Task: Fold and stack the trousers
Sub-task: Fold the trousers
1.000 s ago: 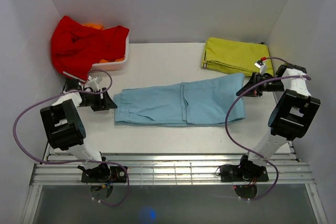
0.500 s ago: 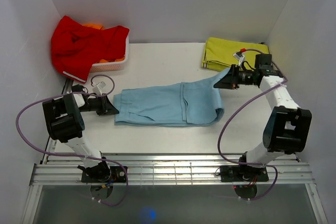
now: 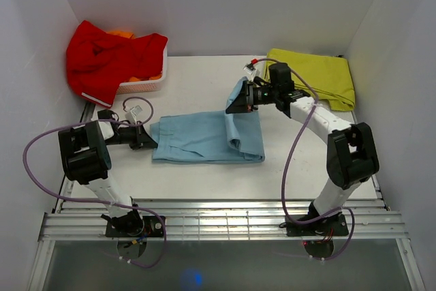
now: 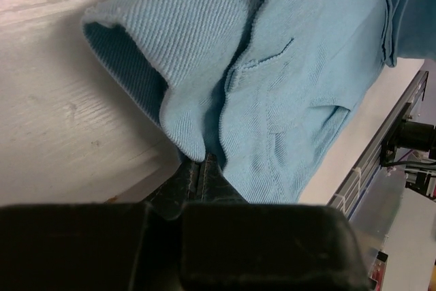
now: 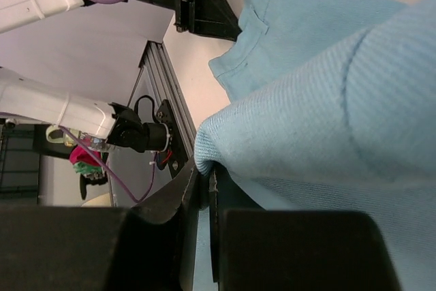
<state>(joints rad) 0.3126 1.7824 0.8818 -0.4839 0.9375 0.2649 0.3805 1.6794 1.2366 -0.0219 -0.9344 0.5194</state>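
The light sky-blue trousers [image 3: 204,140] lie along the middle of the table. Their right leg end is lifted and doubled back over the rest. My left gripper [image 3: 150,139] sits low at the trousers' left end, shut on the bunched cloth edge [image 4: 187,141]; the left wrist view shows its jaws [image 4: 201,170] closed with the cloth pinched at the tips. My right gripper [image 3: 233,105] hangs above the middle of the trousers, shut on the raised leg end. In the right wrist view the cloth hem [image 5: 211,161] is clamped between its fingers [image 5: 204,178].
A bright red garment [image 3: 109,56] drapes over a white basket [image 3: 146,86] at the back left. A yellow-green folded garment [image 3: 313,73] lies at the back right. White walls close three sides. A metal rail [image 3: 218,219] runs along the near edge.
My right gripper has carried the leg end up and leftward from the table's right side to above the middle. My left gripper has closed on the left end.
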